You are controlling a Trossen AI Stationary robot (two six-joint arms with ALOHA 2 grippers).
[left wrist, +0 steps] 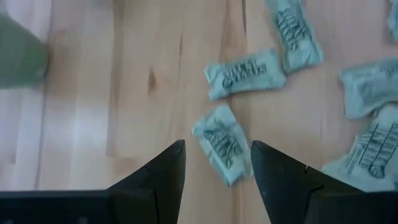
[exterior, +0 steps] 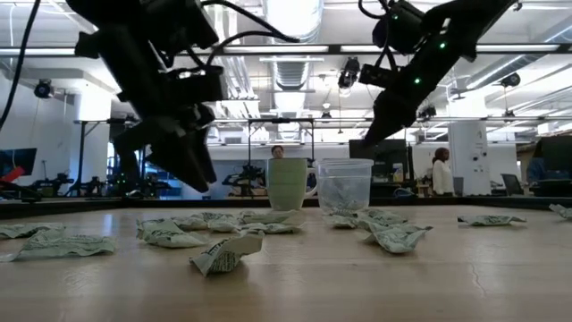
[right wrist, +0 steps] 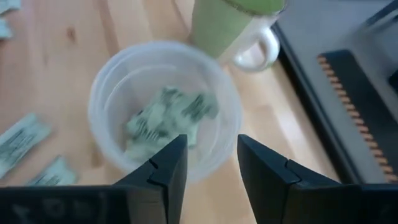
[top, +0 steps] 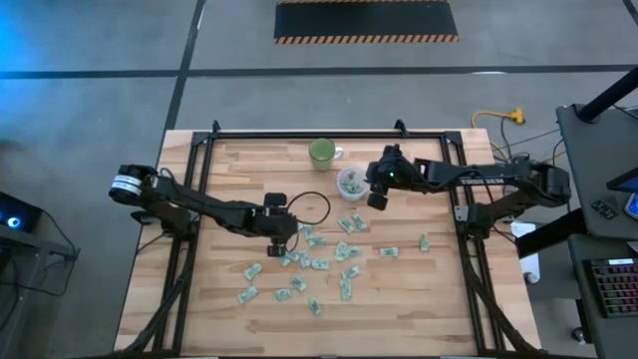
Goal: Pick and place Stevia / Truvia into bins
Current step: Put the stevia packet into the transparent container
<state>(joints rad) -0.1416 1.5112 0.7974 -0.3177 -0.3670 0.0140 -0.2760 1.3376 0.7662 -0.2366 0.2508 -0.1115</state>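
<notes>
The right end effector (right wrist: pixel 211 165), fingers spread and empty, hangs over the cup (right wrist: pixel 163 106) holding sachets. The left end effector (left wrist: pixel 217 171), spread, straddles one sachet (left wrist: pixel 219 146); probably light, floppy paper, best pinched across its middle

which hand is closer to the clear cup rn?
Right. The right hand hangs open directly above the clear cup, which holds sachets. The left hand is farther off, open over loose sachets on the table.
</notes>
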